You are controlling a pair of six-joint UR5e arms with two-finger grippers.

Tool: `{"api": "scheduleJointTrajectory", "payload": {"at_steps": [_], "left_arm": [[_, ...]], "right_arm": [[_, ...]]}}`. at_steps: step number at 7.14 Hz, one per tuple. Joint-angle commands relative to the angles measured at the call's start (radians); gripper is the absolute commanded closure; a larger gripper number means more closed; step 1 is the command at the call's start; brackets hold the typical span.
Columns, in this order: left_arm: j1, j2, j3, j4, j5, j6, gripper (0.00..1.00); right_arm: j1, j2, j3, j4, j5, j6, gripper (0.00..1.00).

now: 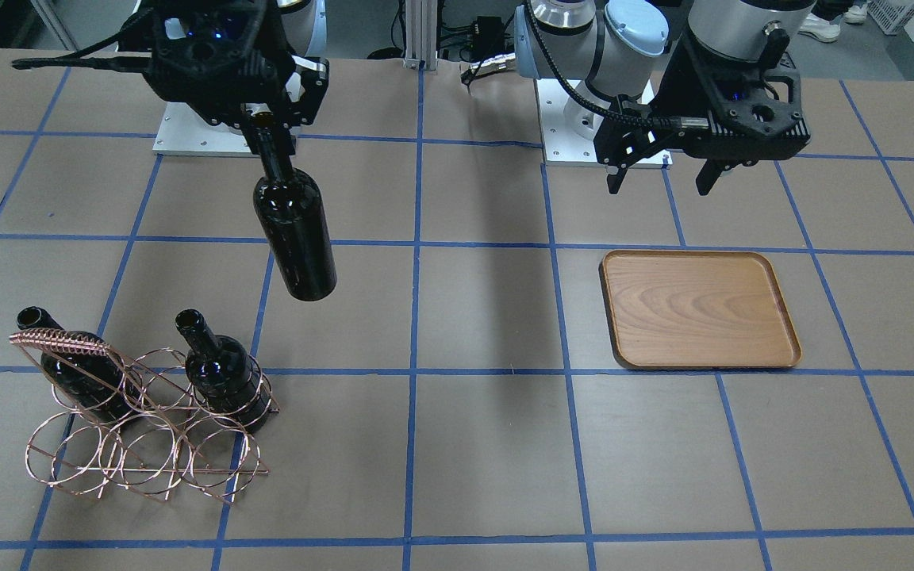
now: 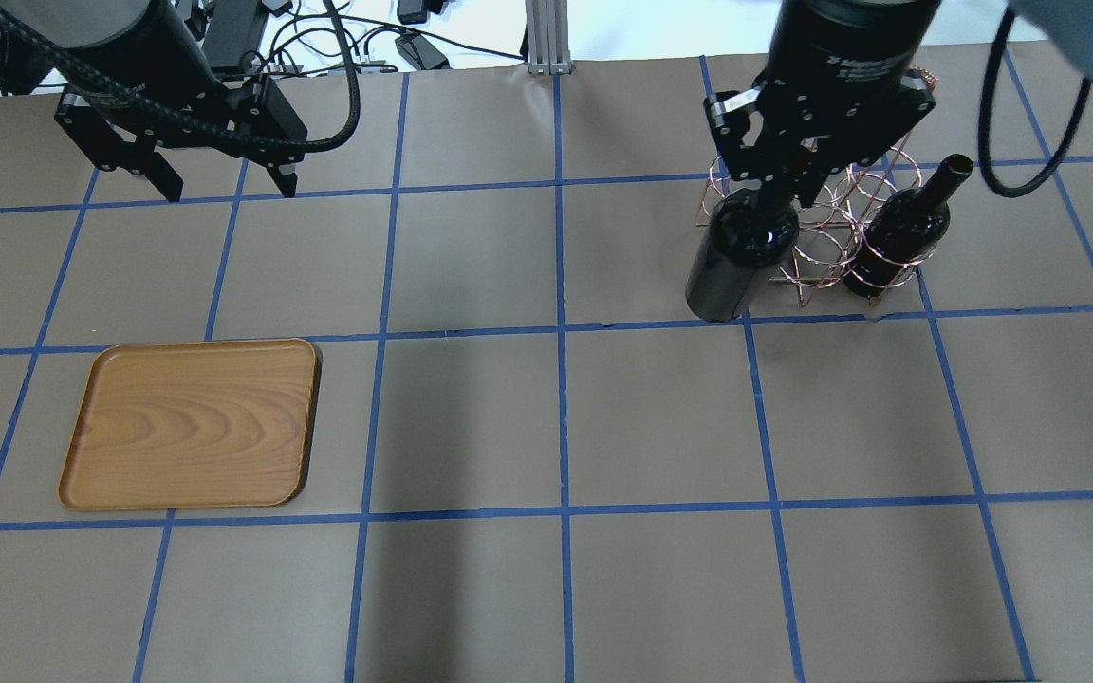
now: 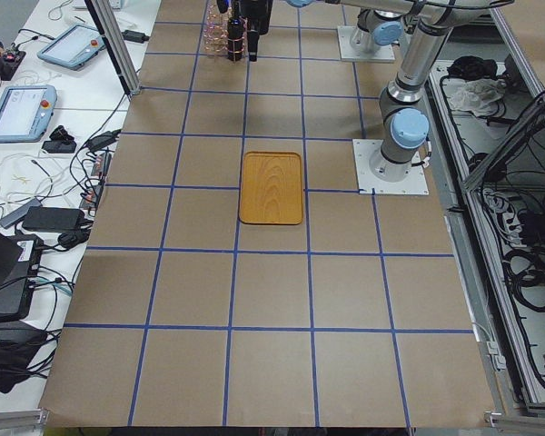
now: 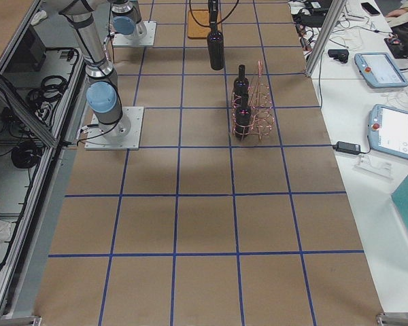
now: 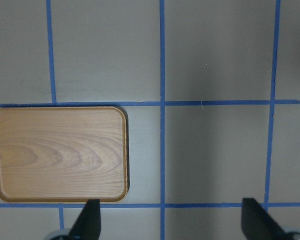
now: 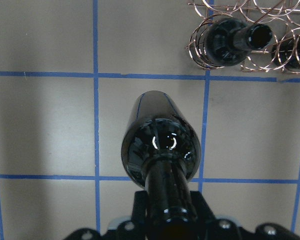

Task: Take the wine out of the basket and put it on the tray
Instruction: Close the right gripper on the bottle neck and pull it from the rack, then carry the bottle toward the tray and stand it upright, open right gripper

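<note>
My right gripper is shut on the neck of a near-black wine bottle and holds it upright in the air, clear of the table. It is lifted out of the copper wire basket, toward the robot's side of it. The held bottle also shows in the overhead view and the right wrist view. Two more bottles stand in the basket's rings. The wooden tray lies empty on the other half of the table. My left gripper is open and empty, hovering behind the tray.
The table is brown paper with a blue tape grid. The two arm bases stand at the robot's edge. Tablets and cables lie on a side bench beyond the table's far edge.
</note>
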Motion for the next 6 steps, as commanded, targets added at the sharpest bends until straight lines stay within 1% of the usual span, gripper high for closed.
{"api": "scheduleJointTrajectory", "payload": {"at_steps": [1,4,5,6], "left_arm": [[0.0,0.0,0.0,-0.001,0.0,0.0,0.0],[0.0,0.0,0.0,-0.001,0.0,0.0,0.0],[0.0,0.0,0.0,-0.001,0.0,0.0,0.0],[0.002,0.0,0.0,-0.001,0.0,0.0,0.0]], "right_arm": [[0.124,0.072,0.001,-0.091,0.005,0.164,1.0],[0.222,0.146,0.012,-0.148,0.012,0.298,1.0],[0.247,0.166,0.038,-0.177,0.01,0.33,1.0],[0.271,0.183,0.07,-0.259,0.012,0.376,1.0]]}}
